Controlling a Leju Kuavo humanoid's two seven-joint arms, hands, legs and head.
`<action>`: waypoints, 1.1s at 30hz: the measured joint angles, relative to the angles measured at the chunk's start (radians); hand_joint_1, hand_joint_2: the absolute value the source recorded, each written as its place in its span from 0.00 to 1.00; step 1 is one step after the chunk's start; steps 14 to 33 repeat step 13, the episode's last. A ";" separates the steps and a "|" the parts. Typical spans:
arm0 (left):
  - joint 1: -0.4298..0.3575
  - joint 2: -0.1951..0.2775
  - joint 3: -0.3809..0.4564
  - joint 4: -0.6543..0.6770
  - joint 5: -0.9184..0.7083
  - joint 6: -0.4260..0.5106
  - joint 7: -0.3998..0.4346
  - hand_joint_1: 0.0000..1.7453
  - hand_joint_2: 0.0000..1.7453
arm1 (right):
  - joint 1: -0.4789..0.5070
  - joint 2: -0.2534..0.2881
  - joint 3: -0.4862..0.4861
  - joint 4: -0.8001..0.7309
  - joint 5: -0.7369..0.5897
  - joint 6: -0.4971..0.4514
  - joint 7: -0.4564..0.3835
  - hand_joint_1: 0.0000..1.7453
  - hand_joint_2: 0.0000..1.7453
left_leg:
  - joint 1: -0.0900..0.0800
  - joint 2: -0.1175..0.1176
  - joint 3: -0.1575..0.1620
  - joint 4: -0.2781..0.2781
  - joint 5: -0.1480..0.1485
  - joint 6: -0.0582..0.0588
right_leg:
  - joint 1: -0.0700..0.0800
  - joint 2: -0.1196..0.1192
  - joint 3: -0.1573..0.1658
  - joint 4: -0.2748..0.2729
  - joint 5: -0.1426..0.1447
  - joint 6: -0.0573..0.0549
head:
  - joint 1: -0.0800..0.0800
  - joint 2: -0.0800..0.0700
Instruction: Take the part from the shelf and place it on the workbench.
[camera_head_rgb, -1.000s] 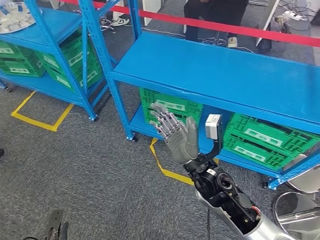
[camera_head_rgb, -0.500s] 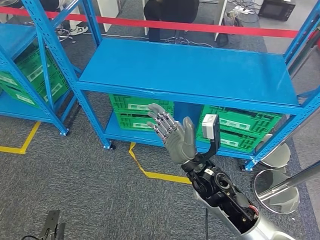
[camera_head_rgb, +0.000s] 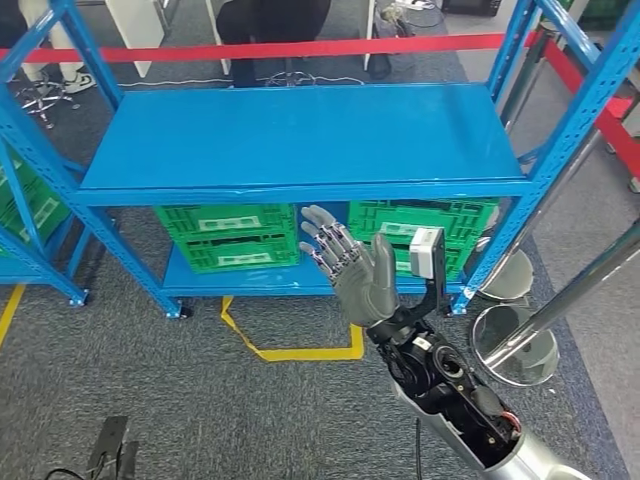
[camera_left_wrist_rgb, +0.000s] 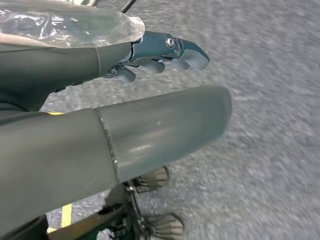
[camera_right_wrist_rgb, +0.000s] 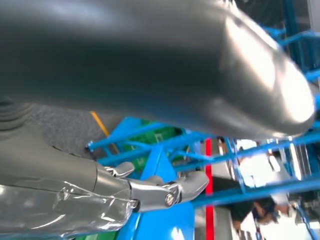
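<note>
grey carpet floor (camera_head_rgb: 151, 380), blue shelf (camera_head_rgb: 302, 140) ahead, green crates (camera_head_rgb: 226, 235) on its lower tier | right hand (camera_head_rgb: 355, 270) raised, fingers spread, holding nothing | left hand (camera_left_wrist_rgb: 113, 140) apparently empty, view blurred | part: cannot tell where

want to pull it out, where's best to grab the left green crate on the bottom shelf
Probably by its long front wall, coming in level from the aisle. The left green crate sits under the blue shelf board, which blocks a reach from above, and only that front face lies open toward the right hand.
</note>
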 joint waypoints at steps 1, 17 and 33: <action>-0.001 -0.001 0.000 0.000 0.000 0.000 0.000 0.00 0.00 | -0.001 0.000 0.000 0.000 0.000 0.000 0.000 0.00 0.00 | 0.002 -0.027 -0.021 0.047 -0.028 -0.003 | -0.001 0.010 0.001 -0.001 0.002 -0.006 | -0.002 0.000; -0.004 0.004 0.000 0.000 0.000 -0.002 0.000 0.00 0.00 | 0.002 0.000 0.000 0.006 0.005 0.004 -0.008 0.00 0.00 | -0.010 -0.162 -0.018 -0.020 0.039 0.034 | 0.003 0.145 -0.011 -0.002 0.013 -0.001 | -0.007 0.000; -0.004 0.004 0.000 0.000 0.000 -0.002 0.000 0.00 0.00 | 0.002 0.000 0.000 0.006 0.005 0.004 -0.008 0.00 0.00 | -0.010 -0.162 -0.018 -0.020 0.039 0.034 | 0.003 0.145 -0.011 -0.002 0.013 -0.001 | -0.007 0.000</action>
